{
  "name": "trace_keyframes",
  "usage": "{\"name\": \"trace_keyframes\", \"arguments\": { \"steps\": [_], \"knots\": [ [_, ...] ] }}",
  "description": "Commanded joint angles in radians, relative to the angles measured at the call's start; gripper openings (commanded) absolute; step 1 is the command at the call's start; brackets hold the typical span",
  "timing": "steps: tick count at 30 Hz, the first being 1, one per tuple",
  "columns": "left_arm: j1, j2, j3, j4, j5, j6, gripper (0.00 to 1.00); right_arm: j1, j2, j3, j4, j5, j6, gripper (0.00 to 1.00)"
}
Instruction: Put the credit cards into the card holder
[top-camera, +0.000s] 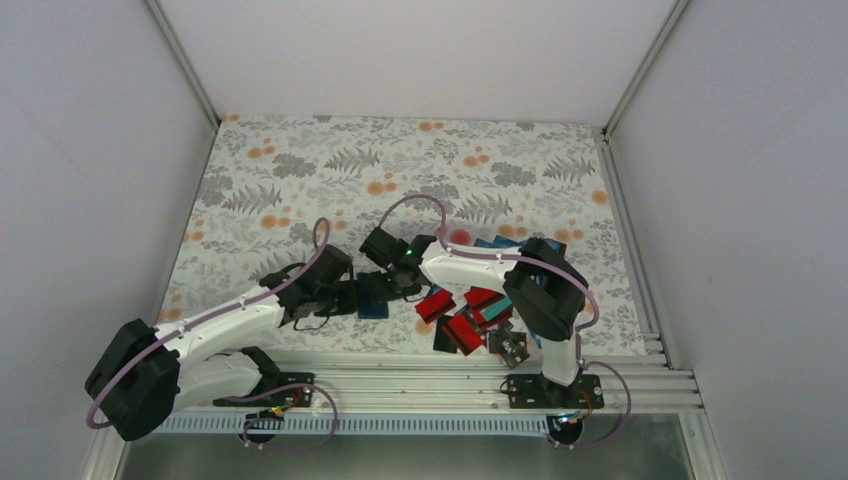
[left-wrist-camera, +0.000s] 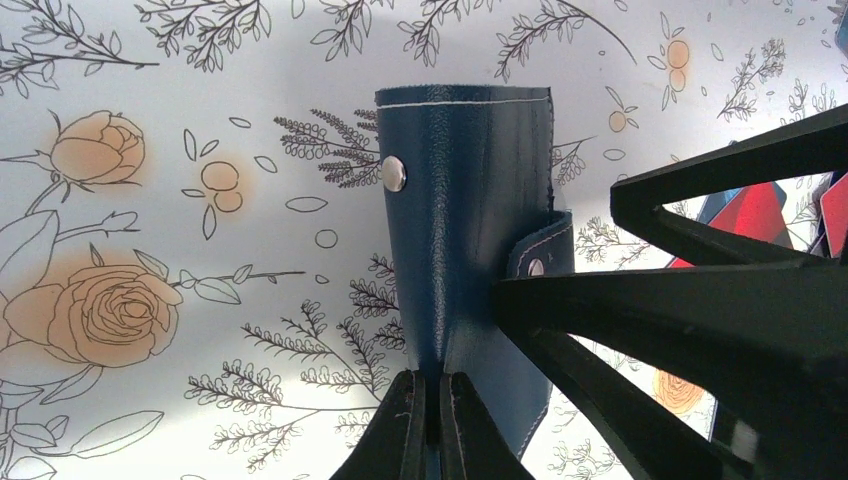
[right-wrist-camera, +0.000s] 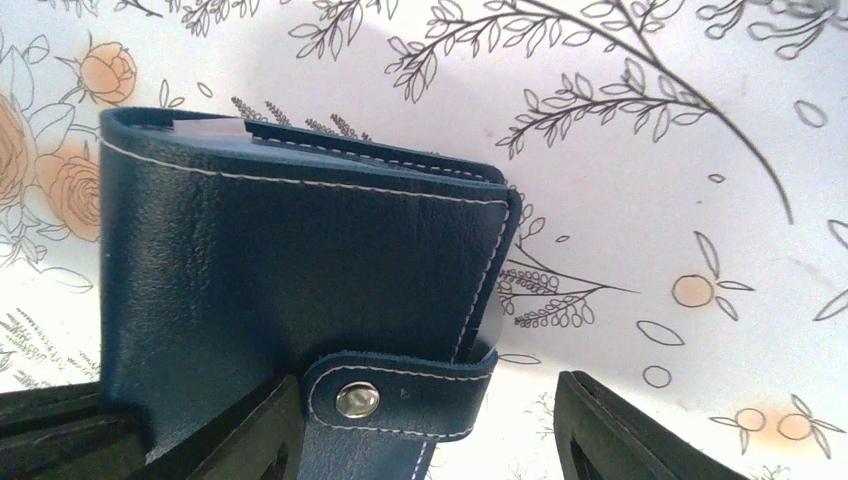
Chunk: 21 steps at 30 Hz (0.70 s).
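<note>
Here the navy card holder (top-camera: 375, 296) sits on the floral table (top-camera: 300, 170), between the 2 arms. The left fingers (left-wrist-camera: 402, 435) are clamped together on its near edge. The right fingers (right-wrist-camera: 640, 440) stand apart, straddling its clasp tab (right-wrist-camera: 395, 395). The credit cards (top-camera: 465, 315) lie piled just beside it.

The right arm (top-camera: 470, 268) hides some credit cards (top-camera: 462, 330), and both wrist views crop the card holder (right-wrist-camera: 300, 250).

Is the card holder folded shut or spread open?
Folded shut: on the card holder the covers lie together and the strap wraps over the edge. Snap fastened or not: cannot tell.
</note>
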Motion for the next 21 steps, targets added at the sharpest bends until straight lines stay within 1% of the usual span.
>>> {"name": "trace_keyframes", "arguments": {
  "steps": [1, 10, 21],
  "knots": [
    [-0.025, -0.003, 0.048, -0.021, -0.029, -0.014, 0.02, 0.010, 0.034, 0.015, -0.074, 0.148, 0.015, 0.63],
    [-0.038, 0.007, 0.061, -0.063, -0.083, -0.026, 0.02, 0.005, -0.012, 0.002, -0.126, 0.226, 0.018, 0.63],
    [-0.038, 0.025, 0.055, -0.060, -0.100, -0.029, 0.02, -0.057, -0.123, -0.107, -0.144, 0.277, 0.018, 0.63]
  ]
}}
